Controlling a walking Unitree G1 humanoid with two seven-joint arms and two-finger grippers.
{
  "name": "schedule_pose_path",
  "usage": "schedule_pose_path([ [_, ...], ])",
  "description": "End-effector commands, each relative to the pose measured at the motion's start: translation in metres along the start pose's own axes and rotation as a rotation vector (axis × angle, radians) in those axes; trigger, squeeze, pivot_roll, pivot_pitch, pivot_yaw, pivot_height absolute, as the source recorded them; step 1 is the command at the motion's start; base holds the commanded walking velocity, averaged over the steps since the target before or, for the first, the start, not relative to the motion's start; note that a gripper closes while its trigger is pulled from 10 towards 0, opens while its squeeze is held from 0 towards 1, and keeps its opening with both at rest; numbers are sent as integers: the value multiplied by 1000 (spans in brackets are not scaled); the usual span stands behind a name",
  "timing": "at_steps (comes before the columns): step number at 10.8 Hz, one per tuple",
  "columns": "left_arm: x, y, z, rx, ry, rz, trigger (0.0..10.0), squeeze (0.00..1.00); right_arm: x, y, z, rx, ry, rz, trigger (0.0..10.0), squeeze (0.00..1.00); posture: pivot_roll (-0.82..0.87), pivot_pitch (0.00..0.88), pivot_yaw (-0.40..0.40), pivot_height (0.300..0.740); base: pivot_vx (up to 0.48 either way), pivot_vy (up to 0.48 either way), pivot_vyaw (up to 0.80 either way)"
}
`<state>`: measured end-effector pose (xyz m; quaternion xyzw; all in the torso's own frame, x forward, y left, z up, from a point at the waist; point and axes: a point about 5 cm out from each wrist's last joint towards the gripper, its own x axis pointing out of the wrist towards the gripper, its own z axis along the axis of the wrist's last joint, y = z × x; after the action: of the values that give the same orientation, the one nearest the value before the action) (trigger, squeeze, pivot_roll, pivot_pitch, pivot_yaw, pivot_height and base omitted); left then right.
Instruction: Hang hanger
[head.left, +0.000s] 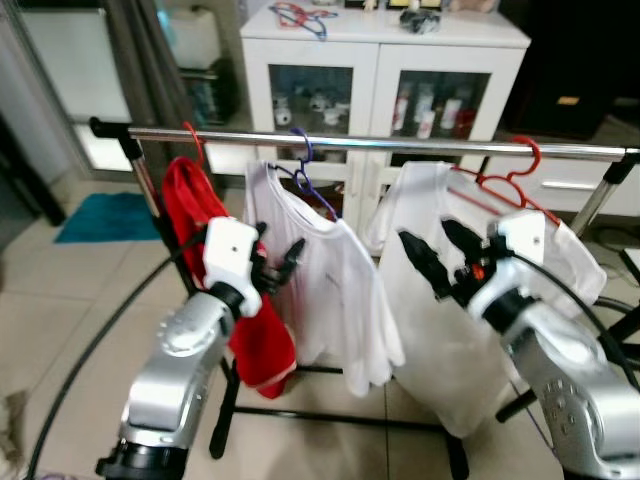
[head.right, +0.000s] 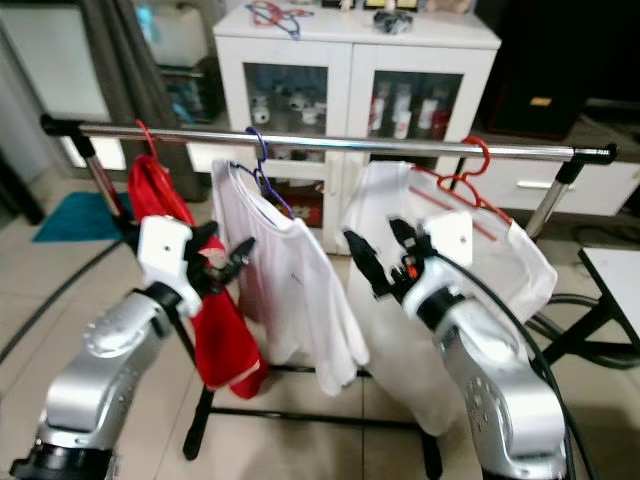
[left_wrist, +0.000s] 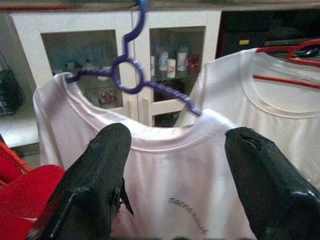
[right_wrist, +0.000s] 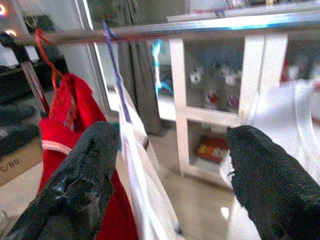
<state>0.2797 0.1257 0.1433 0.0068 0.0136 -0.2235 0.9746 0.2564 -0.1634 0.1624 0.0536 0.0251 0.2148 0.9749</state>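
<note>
At frame centre, three garments hang on the rail (head.left: 400, 146). Our left gripper (head.left: 283, 262) and right gripper (head.left: 433, 250) gape, empty; we should withdraw without snagging the purple hanger (left_wrist: 131, 80).

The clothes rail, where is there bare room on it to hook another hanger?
On the rail, the widest bare stretch lies between the purple hanger and the red hanger. A shorter gap separates the red garment from the purple hanger. Left of the red garment's hook there is little room before the rail's end.

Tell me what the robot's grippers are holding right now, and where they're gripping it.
Nothing. The left gripper and right gripper are both open and empty, in front of the shirts on the rail.
</note>
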Motion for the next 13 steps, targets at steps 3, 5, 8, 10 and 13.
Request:
schedule_pose_path([
  [3,-3,5,5,23,-7,-2,10000,0,1,0,1,-9,-18,-43,10000,1000,27,0,29,740,0,240,0],
  [5,-3,5,5,24,-4,-3,10000,0,1,0,-1,-13,-12,-62,10000,1000,27,0,28,740,0,392,0],
  [8,-4,5,4,26,4,-4,10000,0,5,6,-1,-6,-16,-46,10000,1000,29,0,30,740,0,406,0],
  [10,-5,7,3,31,9,-2,10000,0,6,8,-2,6,-25,-52,10000,1000,33,0,30,740,0,409,0],
  [13,-6,9,4,37,12,0,10000,0,7,8,-5,27,-28,-77,10000,1000,37,0,29,740,0,406,0],
])
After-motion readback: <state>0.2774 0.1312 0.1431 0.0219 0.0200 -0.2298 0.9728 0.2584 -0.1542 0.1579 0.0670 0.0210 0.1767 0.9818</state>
